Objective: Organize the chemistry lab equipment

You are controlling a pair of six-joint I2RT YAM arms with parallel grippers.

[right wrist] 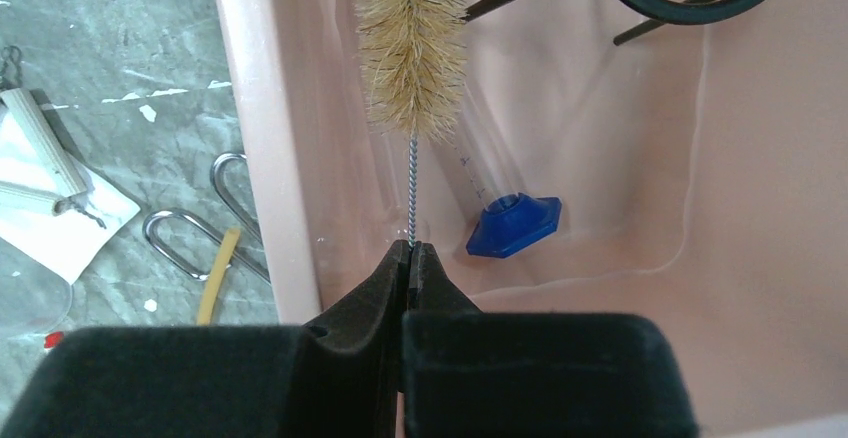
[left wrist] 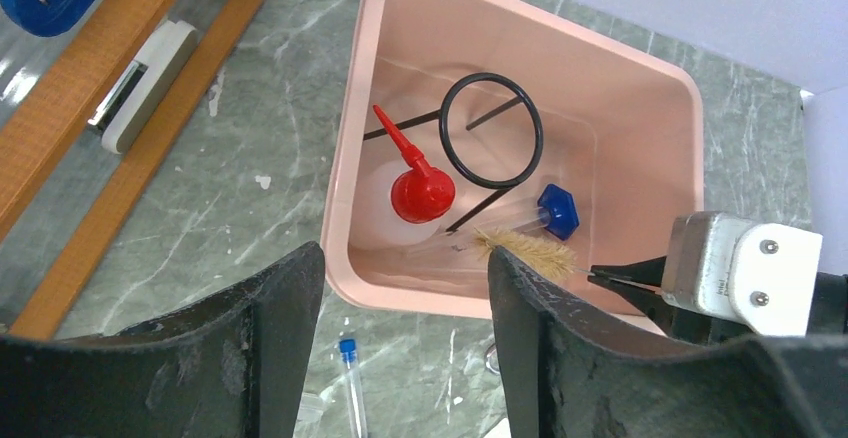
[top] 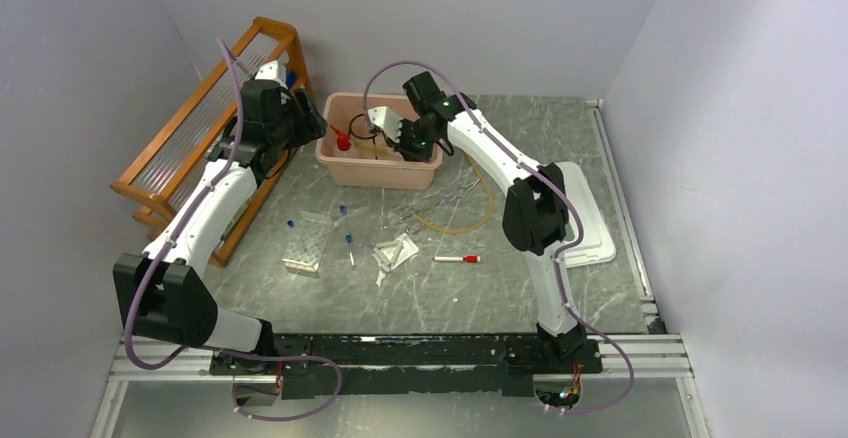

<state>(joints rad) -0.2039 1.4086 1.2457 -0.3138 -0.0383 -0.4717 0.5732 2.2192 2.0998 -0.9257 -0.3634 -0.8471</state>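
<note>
My right claw is pinched tight on the twisted wire stem of a tan bristle bottle brush, whose head sticks out ahead of the fingertips inside the pink plastic tub. Below the brush, close to the tips, a thin clear cylinder with a blue hexagonal base lies on the tub floor. Beyond it are the black wire ring and the clear squeeze bottle with a red spout cap.

My left claw hovers above the tub's near rim, its jaws apart and empty. A blue-capped tube lies on the table beneath it. On the near side of my right claw, outside the tub, lie the amber tubing and the white triangles.
</note>
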